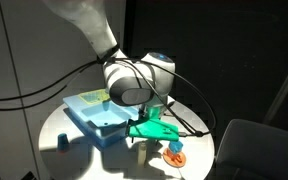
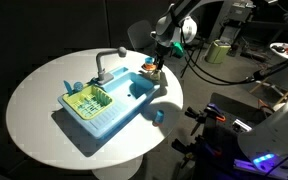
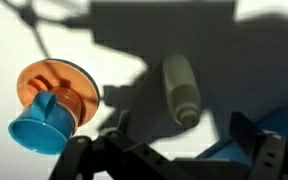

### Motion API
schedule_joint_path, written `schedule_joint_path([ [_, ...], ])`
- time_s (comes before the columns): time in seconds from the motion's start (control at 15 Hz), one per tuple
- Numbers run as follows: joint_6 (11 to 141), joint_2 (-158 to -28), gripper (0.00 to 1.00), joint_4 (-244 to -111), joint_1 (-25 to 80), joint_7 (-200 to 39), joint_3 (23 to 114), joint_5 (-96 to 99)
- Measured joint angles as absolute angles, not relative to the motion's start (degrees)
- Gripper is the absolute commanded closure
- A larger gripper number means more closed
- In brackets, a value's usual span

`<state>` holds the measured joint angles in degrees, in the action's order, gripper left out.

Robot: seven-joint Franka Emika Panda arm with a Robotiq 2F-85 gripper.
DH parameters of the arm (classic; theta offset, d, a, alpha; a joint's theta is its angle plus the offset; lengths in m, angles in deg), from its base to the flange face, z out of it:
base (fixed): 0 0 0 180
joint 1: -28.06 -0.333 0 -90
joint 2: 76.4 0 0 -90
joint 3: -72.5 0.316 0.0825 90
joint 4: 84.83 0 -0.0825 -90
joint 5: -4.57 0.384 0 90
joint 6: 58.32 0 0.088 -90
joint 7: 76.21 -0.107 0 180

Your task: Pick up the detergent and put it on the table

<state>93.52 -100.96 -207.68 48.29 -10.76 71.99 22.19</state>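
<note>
1. The arm reaches down over the far edge of the round white table (image 2: 44,110), beside the light-blue tray (image 2: 119,120), in an exterior view.
2. Wrist view: the gripper (image 3: 179,135) has its jaws spread wide, and its dark fingers (image 3: 254,140) enter from the bottom of the picture. Nothing is held between them.
3. The detergent (image 3: 181,88), a slim pale bottle, stands upright on the table top in the arm's shadow. Its narrow end points toward the gripper.
4. The bottle sits just ahead of the open jaws, roughly centred on the gap, and no finger touches it.
5. The orange-and-blue round object (image 3: 49,100) rests on the table to one side of the bottle, near it but clearly apart.
6. A small light-blue cup (image 2: 157,115) stands on the table just beside the tray's near edge.
7. In both exterior views the bottle is small, but can be made out below the gripper.
</note>
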Motion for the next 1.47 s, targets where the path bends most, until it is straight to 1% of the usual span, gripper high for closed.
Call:
schedule_joint_path([
  [0.93, 93.52, -93.93, 0.0, -208.85, 45.0, -15.32, 72.83, 22.3],
  [1.47, 93.13, -89.52, 0.0, -209.44, 40.63, -35.04, 71.86, 20.73],
])
